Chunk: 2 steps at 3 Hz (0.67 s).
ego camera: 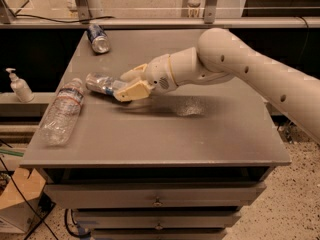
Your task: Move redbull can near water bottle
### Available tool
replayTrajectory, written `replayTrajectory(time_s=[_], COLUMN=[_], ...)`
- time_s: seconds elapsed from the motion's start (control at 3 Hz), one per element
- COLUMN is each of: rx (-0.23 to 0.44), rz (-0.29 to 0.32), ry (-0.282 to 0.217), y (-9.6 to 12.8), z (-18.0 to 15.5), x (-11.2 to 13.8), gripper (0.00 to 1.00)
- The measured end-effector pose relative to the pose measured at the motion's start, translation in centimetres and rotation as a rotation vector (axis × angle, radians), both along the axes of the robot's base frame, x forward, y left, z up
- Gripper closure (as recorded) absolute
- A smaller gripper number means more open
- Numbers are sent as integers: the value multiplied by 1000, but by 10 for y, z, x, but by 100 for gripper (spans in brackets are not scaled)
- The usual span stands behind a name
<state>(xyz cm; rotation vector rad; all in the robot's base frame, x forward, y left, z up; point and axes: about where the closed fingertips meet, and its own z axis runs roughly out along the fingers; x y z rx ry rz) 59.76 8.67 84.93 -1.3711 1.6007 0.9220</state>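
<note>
The slim silver-and-blue redbull can [99,82] lies sideways in my gripper [125,86], its shiny end pointing left. The gripper's tan fingers [132,90] are opening around the can, just above the grey table [165,134] at its left-middle. The water bottle [61,110], clear and crinkled with a blue-white label, lies on its side at the table's left edge. The can's end is a short way right of the bottle's upper part, not touching it.
A fatter dark-blue can [98,37] lies on its side at the table's far left corner. A small white pump bottle [19,85] stands on a ledge left of the table. Drawers [157,199] sit under the tabletop. My white arm [250,69] reaches in from the right.
</note>
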Motion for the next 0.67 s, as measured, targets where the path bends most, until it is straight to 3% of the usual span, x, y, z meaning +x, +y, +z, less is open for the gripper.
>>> replayTrajectory(time_s=[0.33,0.67], rx=[0,0], rz=[4,4], ry=[1,1], y=[2,2], z=[0,0], x=[-1,-1], gripper=[0,0])
